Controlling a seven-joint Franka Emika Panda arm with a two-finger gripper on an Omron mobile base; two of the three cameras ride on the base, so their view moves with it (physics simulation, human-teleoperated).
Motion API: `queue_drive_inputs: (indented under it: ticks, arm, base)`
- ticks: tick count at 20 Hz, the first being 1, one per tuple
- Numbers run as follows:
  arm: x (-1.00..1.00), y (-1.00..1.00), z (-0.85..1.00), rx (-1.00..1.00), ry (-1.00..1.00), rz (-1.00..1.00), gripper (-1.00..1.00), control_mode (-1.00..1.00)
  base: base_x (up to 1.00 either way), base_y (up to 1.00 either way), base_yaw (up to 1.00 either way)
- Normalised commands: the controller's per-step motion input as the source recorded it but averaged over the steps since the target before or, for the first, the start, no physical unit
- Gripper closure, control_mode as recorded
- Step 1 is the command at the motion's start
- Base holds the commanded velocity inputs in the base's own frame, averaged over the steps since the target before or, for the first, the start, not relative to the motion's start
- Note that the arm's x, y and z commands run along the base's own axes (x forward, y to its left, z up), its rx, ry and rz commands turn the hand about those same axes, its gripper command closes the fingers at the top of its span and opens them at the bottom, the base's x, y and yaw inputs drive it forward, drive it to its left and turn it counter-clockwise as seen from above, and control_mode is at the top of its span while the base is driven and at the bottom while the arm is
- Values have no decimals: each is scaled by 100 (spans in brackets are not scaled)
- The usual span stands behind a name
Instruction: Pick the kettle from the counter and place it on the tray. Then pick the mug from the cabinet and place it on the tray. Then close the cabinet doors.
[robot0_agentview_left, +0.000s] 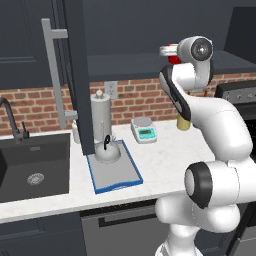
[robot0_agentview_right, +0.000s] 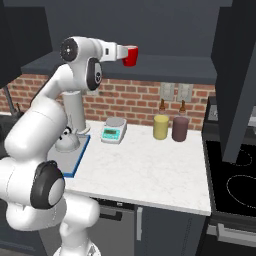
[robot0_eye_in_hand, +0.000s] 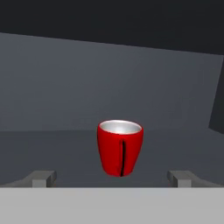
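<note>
Reaching into the open cabinet (robot0_agentview_right: 165, 67), we are on the second step. Its doors (robot0_agentview_left: 75, 75) hang open, to be closed last. On the counter (robot0_agentview_right: 145, 165) the blue-rimmed tray (robot0_agentview_left: 127, 170) already carries the kettle (robot0_agentview_left: 107, 150). Our claw (robot0_eye_in_hand: 113, 178) is spread wide, holding nothing. The red mug (robot0_eye_in_hand: 120, 148) stands on the shelf, centred between the fingertips and seemingly just ahead of them.

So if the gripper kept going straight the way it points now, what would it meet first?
Most likely the mug, which stands centred ahead between the open fingers on the cabinet shelf; how far off is unclear.
</note>
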Motion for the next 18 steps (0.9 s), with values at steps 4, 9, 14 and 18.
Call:
queue_drive_inputs:
  ticks: [4,9,14,18]
  arm:
    - [39,-28,-9,0,0,0,-100,-100]
    - [30,-35,-11,0,0,1,-100,-100]
    - [19,-18,-7,0,0,1,-100,-100]
    - [14,0,-5,0,0,0,-100,-100]
  base:
    - [0,0,0]
    - [0,0,0]
    - [0,0,0]
    - [0,0,0]
